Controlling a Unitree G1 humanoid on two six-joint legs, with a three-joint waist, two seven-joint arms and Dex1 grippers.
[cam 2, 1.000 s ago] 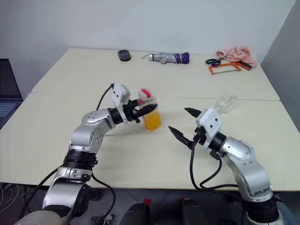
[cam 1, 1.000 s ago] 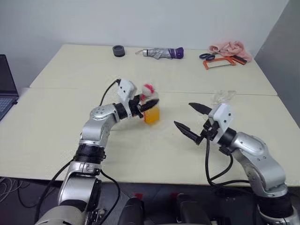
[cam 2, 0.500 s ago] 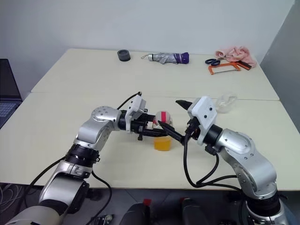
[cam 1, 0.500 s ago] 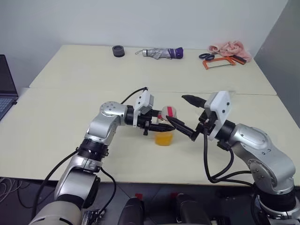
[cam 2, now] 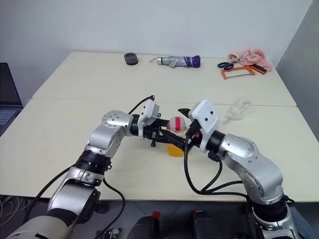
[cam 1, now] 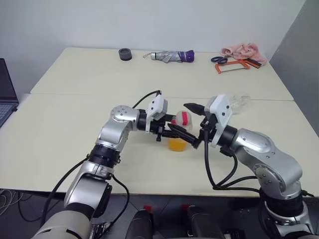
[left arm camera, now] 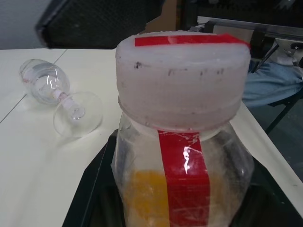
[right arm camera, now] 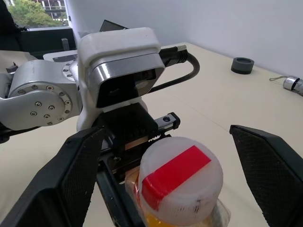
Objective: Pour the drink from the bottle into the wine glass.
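Plastic bottle [cam 1: 180, 130] is being pinched upright by the left tool [cam 1: 173, 133], long axis vertical, cap [right arm camera: 180, 183] uppermost. Either side of that cap, the right tool [right arm camera: 170, 175] is being held spread. An off-centre closing is being risked, twisting the bottle loose. Beyond the bottle, the wine glass [left arm camera: 64, 97] is lying toppled on the worktop [cam 1: 75, 79], making pouring impossible.

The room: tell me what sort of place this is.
Probably a lab or office test space: plain pale tables pushed together, a laptop at one edge, and scattered props such as an umbrella and scissors.
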